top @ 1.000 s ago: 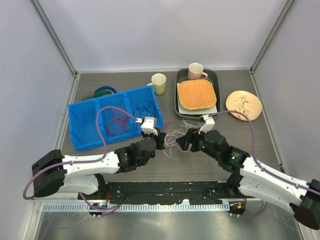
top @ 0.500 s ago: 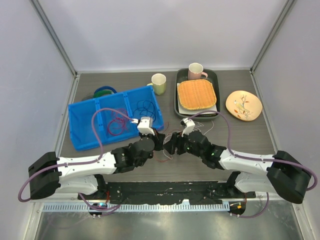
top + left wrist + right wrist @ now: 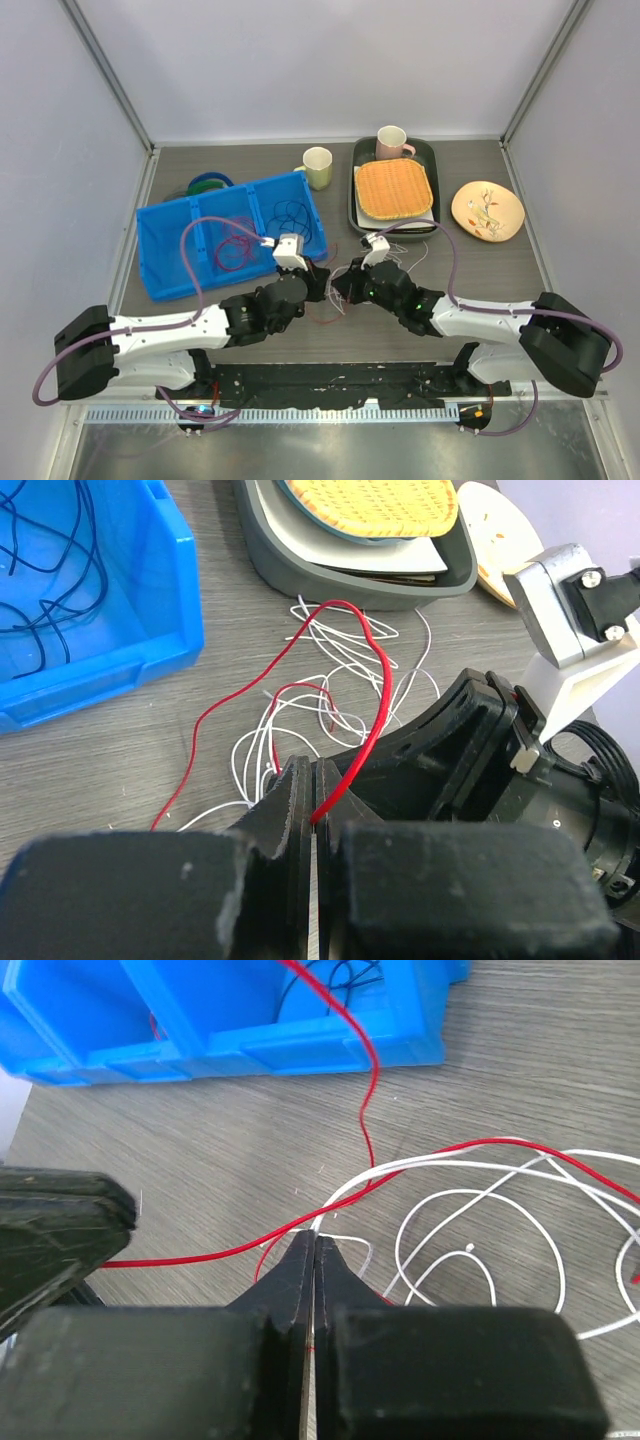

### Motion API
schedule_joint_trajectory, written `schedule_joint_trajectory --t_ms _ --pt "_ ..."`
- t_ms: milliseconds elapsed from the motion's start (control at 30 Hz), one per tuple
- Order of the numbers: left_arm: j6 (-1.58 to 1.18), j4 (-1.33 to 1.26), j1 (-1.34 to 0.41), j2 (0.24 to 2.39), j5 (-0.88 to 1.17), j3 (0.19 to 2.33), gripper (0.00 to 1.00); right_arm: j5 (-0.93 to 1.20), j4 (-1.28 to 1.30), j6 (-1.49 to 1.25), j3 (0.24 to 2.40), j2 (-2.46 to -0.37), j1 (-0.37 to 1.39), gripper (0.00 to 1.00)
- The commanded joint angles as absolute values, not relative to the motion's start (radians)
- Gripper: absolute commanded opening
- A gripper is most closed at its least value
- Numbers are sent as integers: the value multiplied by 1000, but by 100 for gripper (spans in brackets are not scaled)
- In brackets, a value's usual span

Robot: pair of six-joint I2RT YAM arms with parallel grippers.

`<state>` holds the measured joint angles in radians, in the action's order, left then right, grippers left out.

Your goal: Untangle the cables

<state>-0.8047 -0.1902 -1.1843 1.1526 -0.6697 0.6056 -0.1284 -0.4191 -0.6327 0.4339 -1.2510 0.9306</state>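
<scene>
Looking back a second, your right arm has swung in from the right, and the right gripper (image 3: 345, 283) now sits just beside the left gripper (image 3: 318, 280) at the near middle of the table (image 3: 500, 290). The left arm has barely moved.

Your left fingers are pressed together on the red cable (image 3: 372, 680), which arches up out of the tips and drops back into the tangle. Your right fingers are also closed. In the right wrist view a strand of the white cables (image 3: 480, 1195) runs straight into their tips, with the red cable crossing just above them.

The tangle lies on the table between the two grippers and the grey tray (image 3: 355, 205), its white loops spreading towards the tray's near edge. There is bare table to the right, out towards the flowered plate (image 3: 487, 210).

To the left, the blue bin (image 3: 160, 250) stands close. One compartment holds a red loop (image 3: 232, 248) and the next a dark blue cable (image 3: 292, 212). A red strand arches over the table beside the bin.

Behind it sits the cream cup (image 3: 318, 166), and the pink mug (image 3: 392, 143) stands in the grey tray.
</scene>
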Motion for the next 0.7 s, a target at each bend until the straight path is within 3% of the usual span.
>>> schedule_joint_trajectory --t_ms 0,300,667 --pt "-815 -173 -1183 1100 -730 623 0 -267 -398 -676 449 -1230 936 1" --pt "-802 -31 -1183 971 -882 633 0 -561 -13 -859 420 -1063 890 1" --pt "-828 261 -1183 675 -1210 692 0 -486 320 -890 354 -796 506 1"
